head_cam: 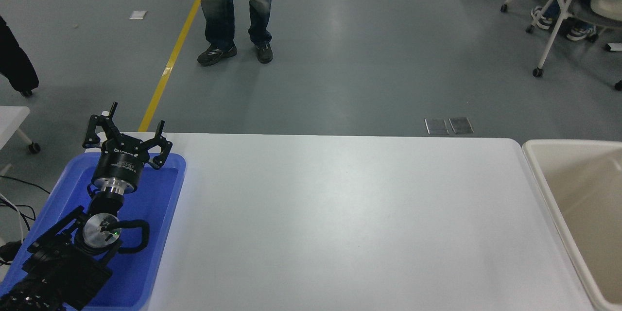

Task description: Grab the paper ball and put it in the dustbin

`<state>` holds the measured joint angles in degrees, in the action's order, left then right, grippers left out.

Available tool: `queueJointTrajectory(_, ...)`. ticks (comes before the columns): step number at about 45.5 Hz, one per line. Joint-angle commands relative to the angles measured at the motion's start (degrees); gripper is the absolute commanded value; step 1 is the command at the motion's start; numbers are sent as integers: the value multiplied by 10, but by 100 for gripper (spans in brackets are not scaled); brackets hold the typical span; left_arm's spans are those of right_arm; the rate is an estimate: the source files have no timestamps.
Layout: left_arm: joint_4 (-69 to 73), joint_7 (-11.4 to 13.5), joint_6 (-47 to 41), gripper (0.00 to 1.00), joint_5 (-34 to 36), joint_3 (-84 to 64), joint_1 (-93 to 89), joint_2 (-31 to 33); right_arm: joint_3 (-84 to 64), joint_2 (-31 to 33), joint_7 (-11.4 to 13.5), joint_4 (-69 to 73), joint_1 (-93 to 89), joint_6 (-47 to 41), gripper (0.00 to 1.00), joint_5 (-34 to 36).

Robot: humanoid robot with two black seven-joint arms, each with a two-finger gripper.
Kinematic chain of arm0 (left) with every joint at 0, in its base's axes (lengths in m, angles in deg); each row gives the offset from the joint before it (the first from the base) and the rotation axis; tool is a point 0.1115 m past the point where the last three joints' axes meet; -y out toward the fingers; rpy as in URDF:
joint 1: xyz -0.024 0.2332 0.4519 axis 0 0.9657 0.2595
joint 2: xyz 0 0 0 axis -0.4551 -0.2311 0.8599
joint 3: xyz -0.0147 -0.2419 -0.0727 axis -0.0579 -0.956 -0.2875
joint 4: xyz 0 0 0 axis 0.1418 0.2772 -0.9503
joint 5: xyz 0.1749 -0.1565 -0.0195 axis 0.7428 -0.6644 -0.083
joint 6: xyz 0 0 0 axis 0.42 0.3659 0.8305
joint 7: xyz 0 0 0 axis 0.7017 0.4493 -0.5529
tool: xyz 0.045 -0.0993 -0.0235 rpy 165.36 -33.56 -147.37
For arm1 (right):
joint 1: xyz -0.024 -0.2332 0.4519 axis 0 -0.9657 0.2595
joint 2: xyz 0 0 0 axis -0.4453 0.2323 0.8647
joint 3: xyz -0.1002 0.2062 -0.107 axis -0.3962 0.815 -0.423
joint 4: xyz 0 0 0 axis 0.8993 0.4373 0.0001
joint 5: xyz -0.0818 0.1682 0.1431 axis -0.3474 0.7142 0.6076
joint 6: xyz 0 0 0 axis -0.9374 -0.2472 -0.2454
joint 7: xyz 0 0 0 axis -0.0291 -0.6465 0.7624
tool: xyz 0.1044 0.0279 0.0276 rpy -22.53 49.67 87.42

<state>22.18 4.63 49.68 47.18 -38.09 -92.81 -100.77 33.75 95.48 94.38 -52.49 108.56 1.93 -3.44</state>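
The beige-cream dustbin (538,170) stands at the table's right end, cut off by the picture's right edge; what I see of its inside holds nothing. The paper ball is out of view. My right gripper is out of view. My left gripper (127,125) is parked at the lower left above the blue tray, its fingers spread open and empty.
A blue tray (165,204) lies at the table's left end under my left arm. The white table (350,223) spans the middle. A person's legs (235,9) stand on the floor beyond the far edge. Wheeled chairs (559,19) are at the top right.
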Motion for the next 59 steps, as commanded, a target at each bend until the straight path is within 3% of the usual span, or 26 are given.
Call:
queueJointTrajectory(1, 0, 0, 0, 100, -1, 0, 0, 0, 48, -51, 0, -66, -80, 13, 0, 1)
queueJointTrajectory(21, 0, -1, 0, 100, 0, 0, 0, 0, 49, -78, -1, -86, -97, 13, 3, 17)
queueJointTrajectory(24, 0, 0, 0, 100, 0, 0, 0, 0, 49, -79, -1, -85, -97, 16, 36, 18)
queueJointTrajectory(28, 0, -1, 0, 100, 0, 0, 0, 0, 49, -78, -1, -85, -97, 34, 67, 18)
queueJointTrajectory(31, 0, 0, 0, 100, 0, 0, 0, 0, 48, -79, -1, -85, -97, 45, 99, 18)
queueJointTrajectory(59, 0, 0, 0, 100, 0, 0, 0, 0, 59, -80, -1, -54, -48, 41, 100, 18)
